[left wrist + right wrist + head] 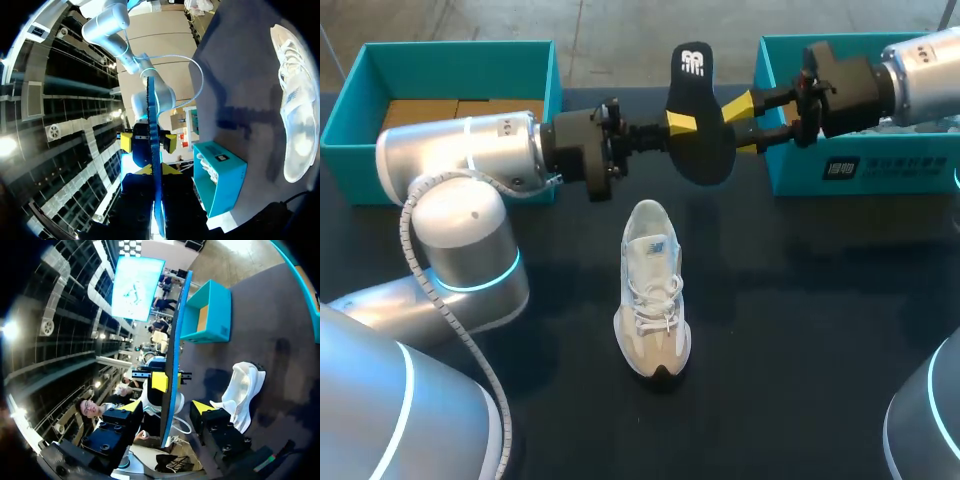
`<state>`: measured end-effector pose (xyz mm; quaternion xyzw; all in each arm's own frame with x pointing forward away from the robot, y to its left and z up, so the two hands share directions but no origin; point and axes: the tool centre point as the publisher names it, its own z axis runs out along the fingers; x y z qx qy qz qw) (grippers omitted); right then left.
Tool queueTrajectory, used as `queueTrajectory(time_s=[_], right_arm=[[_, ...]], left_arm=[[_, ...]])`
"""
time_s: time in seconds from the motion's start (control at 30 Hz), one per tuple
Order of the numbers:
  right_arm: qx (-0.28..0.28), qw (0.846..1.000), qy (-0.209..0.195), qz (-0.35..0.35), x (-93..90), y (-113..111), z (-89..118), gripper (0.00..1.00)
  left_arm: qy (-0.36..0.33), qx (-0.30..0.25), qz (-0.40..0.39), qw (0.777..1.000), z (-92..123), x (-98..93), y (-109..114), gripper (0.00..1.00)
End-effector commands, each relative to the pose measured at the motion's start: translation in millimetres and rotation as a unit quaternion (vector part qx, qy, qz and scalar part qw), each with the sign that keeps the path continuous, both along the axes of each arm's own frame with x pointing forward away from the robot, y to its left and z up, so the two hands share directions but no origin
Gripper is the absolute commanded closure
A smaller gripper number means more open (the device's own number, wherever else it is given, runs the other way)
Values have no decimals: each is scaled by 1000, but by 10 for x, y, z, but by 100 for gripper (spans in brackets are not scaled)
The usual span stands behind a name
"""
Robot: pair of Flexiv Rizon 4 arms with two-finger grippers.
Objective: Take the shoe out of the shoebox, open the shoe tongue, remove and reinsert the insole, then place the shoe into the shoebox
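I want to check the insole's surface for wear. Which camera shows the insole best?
The head view: the insole is turned with its broad dark face and white mark toward the camera, with only the yellow tips covering part of it. Both wrist views catch it edge-on, as a thin strip, so its face is hidden.

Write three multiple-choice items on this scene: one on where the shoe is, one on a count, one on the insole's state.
1. Where is the white shoe?
A) in a box B) on the table C) in a gripper
2. How many teal boxes are there?
A) three B) one C) two
3. The insole is:
A) gripped in the air B) inside the shoe C) flat on the table

Answers:
1 B: it lies on the dark tabletop between the arms.
2 C: the left box and the right box stand at the far corners.
3 A: the left gripper is shut on it, and the right gripper stands open around it.
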<state>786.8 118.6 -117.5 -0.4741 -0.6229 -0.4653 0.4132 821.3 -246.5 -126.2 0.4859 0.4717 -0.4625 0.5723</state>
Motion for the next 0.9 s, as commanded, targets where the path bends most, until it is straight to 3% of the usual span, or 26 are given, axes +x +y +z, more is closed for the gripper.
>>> queueTrajectory(time_s=[0.03,0.43,0.6,0.9], right_arm=[[5,1000,2,6,58,57,-61,54],[20,1000,3,12,73,166,-129,64],[25,1000,4,11,56,174,-144,76],[29,1000,3,9,71,203,-162,77]], left_arm=[[-2,-6,1,1000,3,-11,-46,100],[-4,-7,8,1000,6,38,-102,100],[-2,-8,17,1000,4,62,-115,100],[-1,-7,11,1000,9,57,-135,100]])
